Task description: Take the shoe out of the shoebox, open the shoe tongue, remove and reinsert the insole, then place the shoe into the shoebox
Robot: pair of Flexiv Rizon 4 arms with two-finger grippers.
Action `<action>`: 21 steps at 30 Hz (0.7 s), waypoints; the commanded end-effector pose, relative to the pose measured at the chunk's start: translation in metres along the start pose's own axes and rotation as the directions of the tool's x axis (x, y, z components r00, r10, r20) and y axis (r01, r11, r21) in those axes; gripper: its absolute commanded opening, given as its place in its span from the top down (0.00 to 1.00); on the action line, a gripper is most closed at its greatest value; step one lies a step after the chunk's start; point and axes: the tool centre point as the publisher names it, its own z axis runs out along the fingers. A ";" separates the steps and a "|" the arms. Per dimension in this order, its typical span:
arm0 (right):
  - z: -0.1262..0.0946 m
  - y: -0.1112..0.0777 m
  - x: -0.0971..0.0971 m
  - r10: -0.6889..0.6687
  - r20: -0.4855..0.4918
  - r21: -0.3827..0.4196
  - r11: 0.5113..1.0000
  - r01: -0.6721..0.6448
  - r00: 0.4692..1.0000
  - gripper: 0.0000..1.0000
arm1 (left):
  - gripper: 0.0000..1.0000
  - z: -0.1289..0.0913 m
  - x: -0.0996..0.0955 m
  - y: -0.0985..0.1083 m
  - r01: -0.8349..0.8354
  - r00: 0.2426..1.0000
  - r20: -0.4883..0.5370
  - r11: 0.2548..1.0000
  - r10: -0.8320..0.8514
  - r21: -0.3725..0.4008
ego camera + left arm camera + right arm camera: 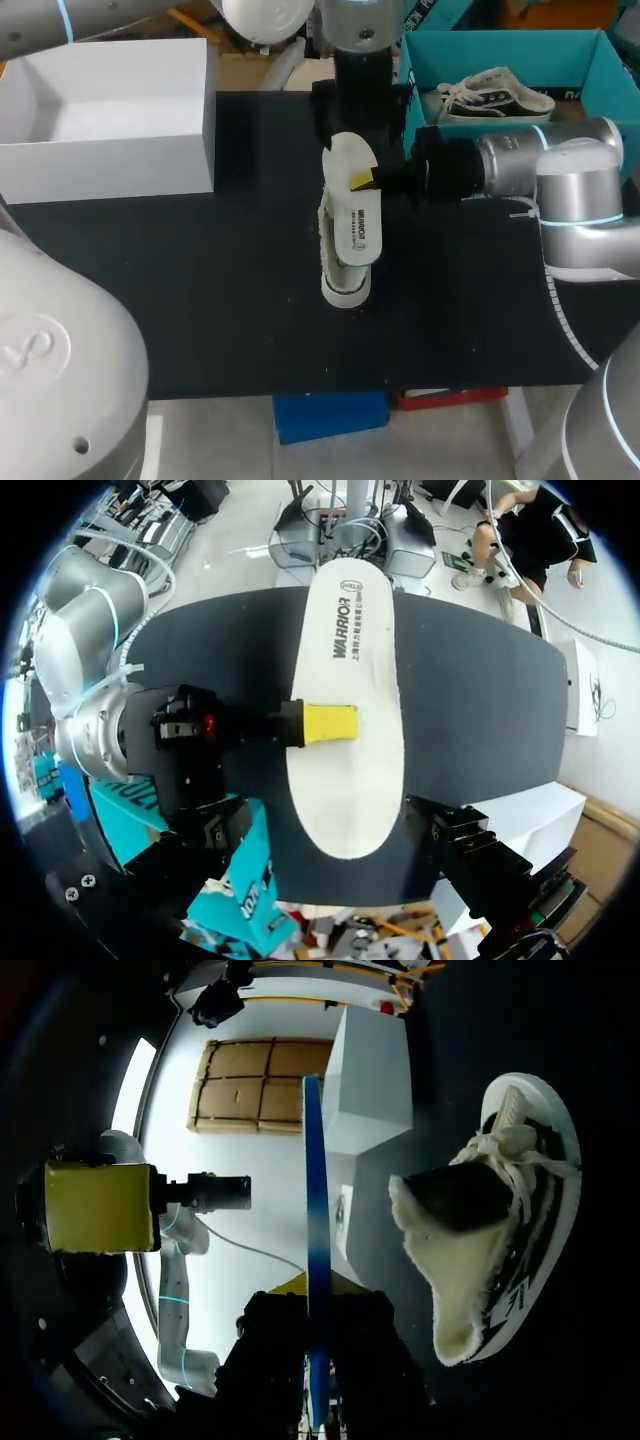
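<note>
Head view: right gripper (362, 181) pinches the insole (356, 228) at centre, covering the shoe (345, 288) below; left gripper (342, 876) spread above; white shoebox (110, 110) upper left.

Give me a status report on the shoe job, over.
Right hand shut on insole, held above shoe. Left hand overhead. Shoe on table, insole out. Nothing seen in the way.

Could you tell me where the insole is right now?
Head view: the insole is pinched in the right gripper, just above the shoe lying mid-table, left of the teal shoebox.
</note>
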 end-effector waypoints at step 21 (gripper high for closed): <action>0.001 0.000 0.000 0.001 0.002 -0.001 1.000 -0.001 1.000 1.00 | 0.00 0.006 0.021 0.026 0.006 1.000 0.013 1.000 -0.006 0.005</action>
